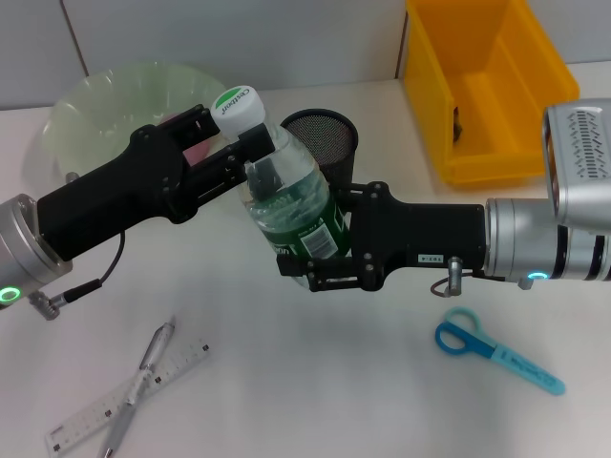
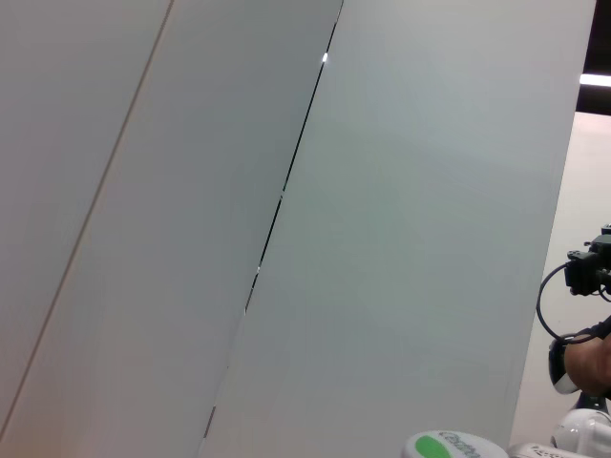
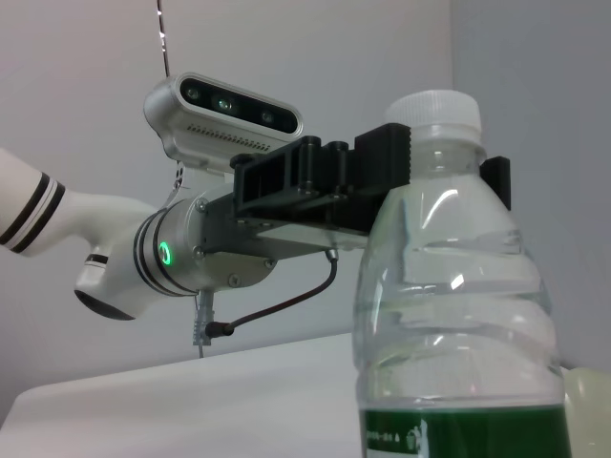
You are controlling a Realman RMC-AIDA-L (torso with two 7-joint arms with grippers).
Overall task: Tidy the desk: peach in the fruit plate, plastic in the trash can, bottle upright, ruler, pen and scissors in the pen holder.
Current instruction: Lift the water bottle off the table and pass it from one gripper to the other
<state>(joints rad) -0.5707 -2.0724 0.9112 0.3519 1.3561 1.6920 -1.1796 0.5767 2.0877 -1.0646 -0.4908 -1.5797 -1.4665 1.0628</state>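
At frame centre the bottle (image 1: 291,205) is clamped around its label by the right pincer (image 1: 310,258), and the left pincer is closing around its neck. The scissors (image 1: 496,350) are seen at lower right of the desk (image 1: 315,372), the ruler (image 1: 129,394) and pen (image 1: 138,386) at lower left.

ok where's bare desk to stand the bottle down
Bare desk lies in front of the grippers, between the ruler and pen and the scissors. Farther back it is crowded: fruit plate, pen holder, yellow bin. The right gripper holds the bottle.

A grey panelled wall (image 1: 286,38) stands behind the white desk (image 1: 315,382).
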